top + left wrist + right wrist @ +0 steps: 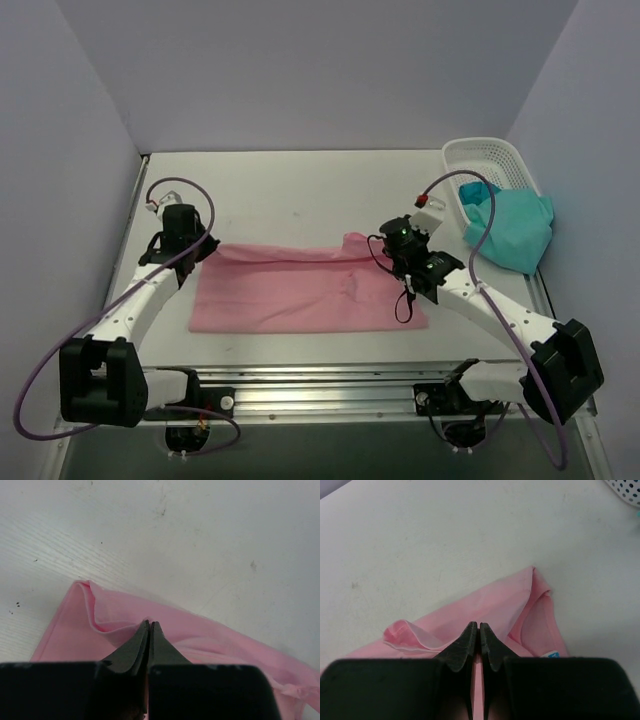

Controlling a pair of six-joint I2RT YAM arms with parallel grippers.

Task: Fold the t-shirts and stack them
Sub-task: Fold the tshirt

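1. Note pink t-shirt (300, 290) partly on the table (300, 190), far edge held up; teal t-shirt (515, 228) draped over the basket (478, 152), far right.
2. Record left gripper (150, 625) and right gripper (478, 626) pinched together on the pink t-shirt's far edge.
3. Judge cloth light, limp, prone to sagging; hold at corners and hems, lifting evenly.

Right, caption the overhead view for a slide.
Both jaws pinch the pink t-shirt by its far edge; a teal t-shirt spills from the basket.
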